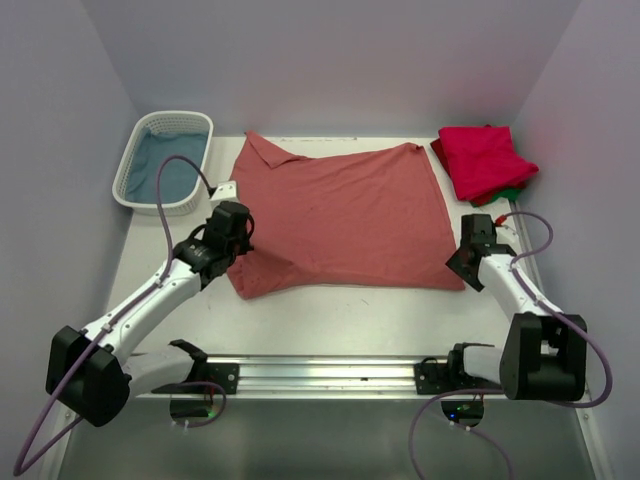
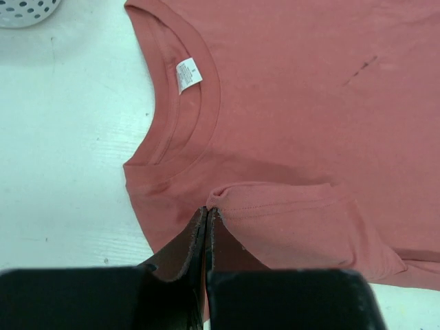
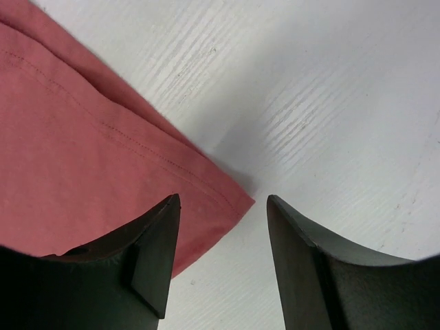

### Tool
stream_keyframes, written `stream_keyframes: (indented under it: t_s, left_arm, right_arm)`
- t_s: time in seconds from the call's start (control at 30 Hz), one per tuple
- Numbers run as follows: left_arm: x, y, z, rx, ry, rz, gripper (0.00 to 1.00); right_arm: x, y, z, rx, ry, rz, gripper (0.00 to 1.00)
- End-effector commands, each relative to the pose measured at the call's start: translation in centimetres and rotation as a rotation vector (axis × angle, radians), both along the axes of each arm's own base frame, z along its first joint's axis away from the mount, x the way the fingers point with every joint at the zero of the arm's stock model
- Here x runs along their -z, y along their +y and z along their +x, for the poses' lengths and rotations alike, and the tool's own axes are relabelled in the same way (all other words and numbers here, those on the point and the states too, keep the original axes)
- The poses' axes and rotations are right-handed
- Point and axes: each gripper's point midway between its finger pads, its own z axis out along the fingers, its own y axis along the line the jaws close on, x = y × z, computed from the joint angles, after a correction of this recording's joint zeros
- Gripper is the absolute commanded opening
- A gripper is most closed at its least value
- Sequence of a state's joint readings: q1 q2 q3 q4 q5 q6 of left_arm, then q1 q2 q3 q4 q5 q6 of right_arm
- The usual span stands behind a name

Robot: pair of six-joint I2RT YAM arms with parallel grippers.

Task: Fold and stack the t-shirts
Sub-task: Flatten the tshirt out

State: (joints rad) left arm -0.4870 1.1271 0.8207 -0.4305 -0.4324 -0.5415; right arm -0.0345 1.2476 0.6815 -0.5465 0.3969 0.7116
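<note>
White table (image 1: 330,310) under pale walls carries the salmon-red t-shirt (image 1: 340,215) spread flat at its centre, collar toward 9 o'clock. At the shirt's 8 o'clock corner the left gripper (image 2: 206,218) is pinched together on a fold of sleeve cloth. At its 4 o'clock corner the right gripper (image 3: 223,206) stands with jaws apart over the hem corner. Folded crimson-pink t-shirt (image 1: 485,160) lies on the green t-shirt (image 1: 515,192) at 2 o'clock; a basket (image 1: 128,172) sits at 10 o'clock.

White basket (image 1: 124,180) at table's (image 1: 350,312) far-left corner
</note>
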Motion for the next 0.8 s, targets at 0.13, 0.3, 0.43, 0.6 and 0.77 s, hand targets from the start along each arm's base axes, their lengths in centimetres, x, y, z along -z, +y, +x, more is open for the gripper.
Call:
stream_keyframes:
  t_s: [0.13,0.3,0.43,0.6,0.77]
  left_arm:
    - [0.3,0.5,-0.2,-0.038,-0.005,0.008,0.0]
    - [0.1,0.3,0.0,-0.031,-0.011,-0.002,0.0]
    - [0.3,0.2,0.0,-0.028,-0.009,-0.007,0.0]
    - [0.4,0.1,-0.1,-0.025,-0.006,-0.01,0.0]
    - [0.4,0.3,-0.1,-0.032,-0.009,-0.008,0.0]
  right_arm:
    - [0.2,0.5,-1.0,0.047,-0.019,0.059,0.53]
    - [1.6,1.6,-2.1,0.038,0.007,0.117,0.45]
    - [2.1,1.4,-2.4,0.058,0.015,0.11,0.41]
    - [2.6,1.5,-1.6,0.063,0.004,0.118,0.33]
    - [3.3,1.4,-0.8,0.065,-0.008,0.115,0.24]
